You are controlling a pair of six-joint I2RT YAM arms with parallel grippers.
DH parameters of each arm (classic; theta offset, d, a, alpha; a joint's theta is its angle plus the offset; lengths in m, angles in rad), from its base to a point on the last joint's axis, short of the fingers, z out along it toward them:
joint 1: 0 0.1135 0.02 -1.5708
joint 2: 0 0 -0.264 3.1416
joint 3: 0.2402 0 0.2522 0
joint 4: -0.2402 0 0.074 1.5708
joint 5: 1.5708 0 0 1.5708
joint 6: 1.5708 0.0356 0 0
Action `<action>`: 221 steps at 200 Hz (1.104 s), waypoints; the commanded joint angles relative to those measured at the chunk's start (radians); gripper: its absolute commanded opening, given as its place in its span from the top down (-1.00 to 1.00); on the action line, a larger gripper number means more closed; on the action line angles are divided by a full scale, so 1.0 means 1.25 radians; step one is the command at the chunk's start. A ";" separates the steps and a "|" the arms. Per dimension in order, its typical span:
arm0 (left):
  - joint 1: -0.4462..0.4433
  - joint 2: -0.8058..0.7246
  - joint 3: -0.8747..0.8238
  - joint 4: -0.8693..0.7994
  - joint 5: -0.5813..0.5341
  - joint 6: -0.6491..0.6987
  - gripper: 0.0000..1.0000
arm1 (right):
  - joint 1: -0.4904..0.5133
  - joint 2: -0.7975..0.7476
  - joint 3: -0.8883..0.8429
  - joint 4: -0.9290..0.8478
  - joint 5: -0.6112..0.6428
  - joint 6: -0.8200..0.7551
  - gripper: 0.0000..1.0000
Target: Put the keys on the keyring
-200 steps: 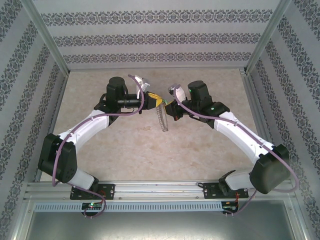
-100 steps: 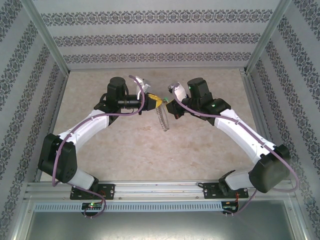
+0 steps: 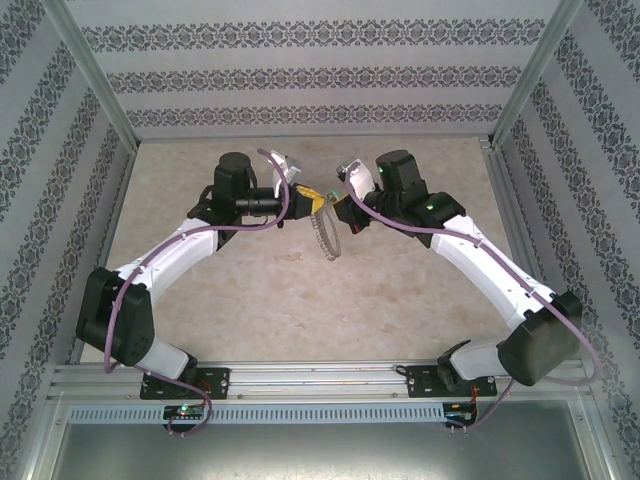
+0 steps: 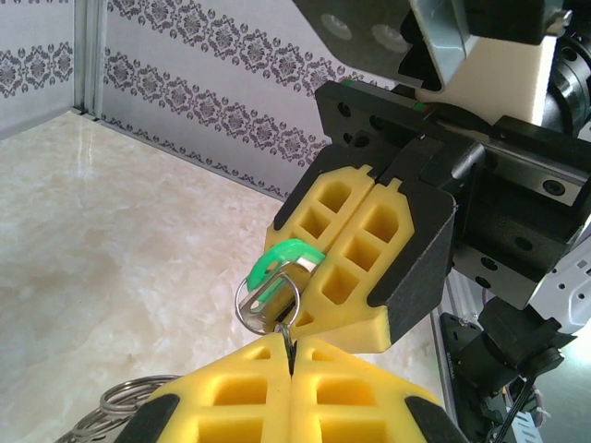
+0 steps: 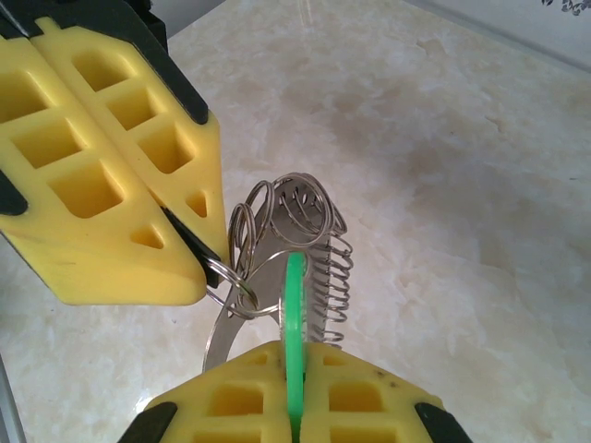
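Marble tabletop [image 5: 462, 138] below, key [image 5: 294, 314] between right jaws

I see my left end effector [image 5: 205, 258] on the left and my right end effector [image 5: 295, 358] on the right, tips just beside each other above the middle of the desk [image 3: 300, 310]. The key [image 5: 295, 309] sits between the right one's fingers. The keyring [image 3: 326, 240], pinched at the left one's tip, hangs below both.

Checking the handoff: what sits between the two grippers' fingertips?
The green key and keyring loops span left gripper to right gripper, clearest in the right wrist view.
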 commanded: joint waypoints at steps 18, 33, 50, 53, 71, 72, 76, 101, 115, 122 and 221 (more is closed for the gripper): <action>-0.014 -0.004 0.020 -0.030 0.044 0.025 1.00 | -0.011 -0.024 0.039 0.025 0.070 -0.002 1.00; -0.014 -0.002 0.021 -0.033 0.046 0.026 1.00 | -0.011 -0.028 0.041 0.026 0.077 -0.002 1.00; -0.014 0.000 0.023 -0.034 0.046 0.026 1.00 | -0.013 -0.031 0.048 0.024 0.079 -0.004 1.00; -0.014 0.001 0.023 -0.034 0.046 0.026 1.00 | -0.013 -0.031 0.050 0.024 0.079 -0.005 1.00; -0.015 0.003 0.024 -0.036 0.048 0.026 1.00 | -0.013 -0.032 0.056 0.022 0.085 -0.005 1.00; -0.016 0.002 0.024 -0.036 0.048 0.026 1.00 | -0.013 -0.032 0.056 0.023 0.084 -0.005 1.00; -0.015 0.002 0.024 -0.036 0.048 0.026 1.00 | -0.014 -0.032 0.056 0.022 0.084 -0.005 1.00; -0.018 0.004 0.026 -0.034 0.046 0.025 1.00 | -0.013 -0.027 0.059 0.019 0.065 -0.005 1.00; -0.020 0.007 0.029 -0.036 0.046 0.026 1.00 | -0.010 -0.020 0.059 0.018 0.059 -0.003 1.00; -0.020 0.007 0.031 -0.036 0.046 0.026 1.00 | -0.008 -0.017 0.058 0.018 0.057 -0.003 1.00; -0.025 0.015 0.039 -0.042 0.042 0.027 1.00 | 0.001 0.009 0.070 0.001 0.067 -0.012 1.00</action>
